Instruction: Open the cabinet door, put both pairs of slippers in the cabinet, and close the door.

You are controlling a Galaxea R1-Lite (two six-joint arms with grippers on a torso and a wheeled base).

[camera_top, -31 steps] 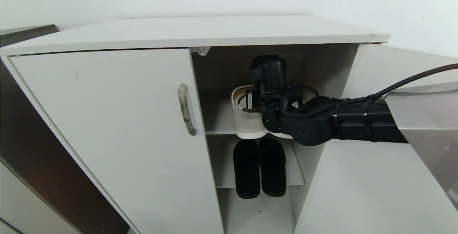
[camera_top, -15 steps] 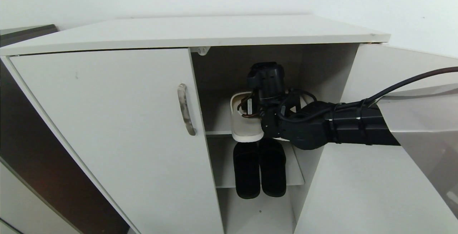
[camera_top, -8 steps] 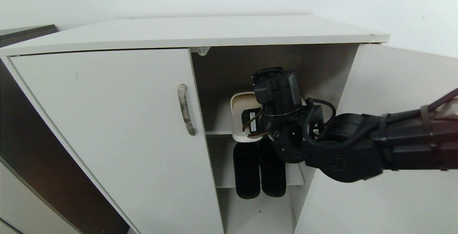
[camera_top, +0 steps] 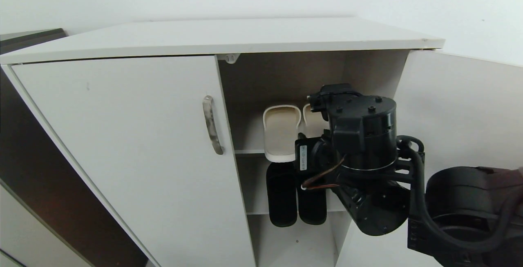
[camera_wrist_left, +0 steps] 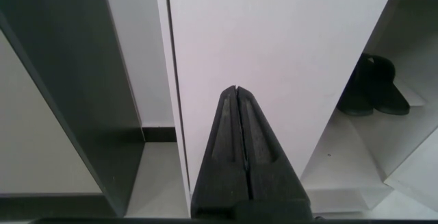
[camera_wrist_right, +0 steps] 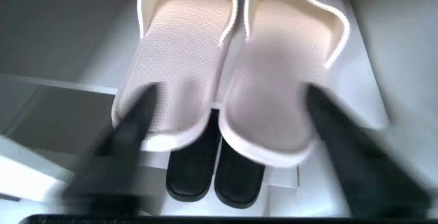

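Slippers lie just beyond the right pincer, whose blurred fingers stand apart. Two white slippers rest on the upper shelf at frame centre, and two black slippers on the lower shelf directly beneath. Left pincer is pressed together, facing the cabinet and its closed left door.

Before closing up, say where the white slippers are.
In the head view, the white slippers sit on the upper shelf, right of the closed door, above the black slippers.
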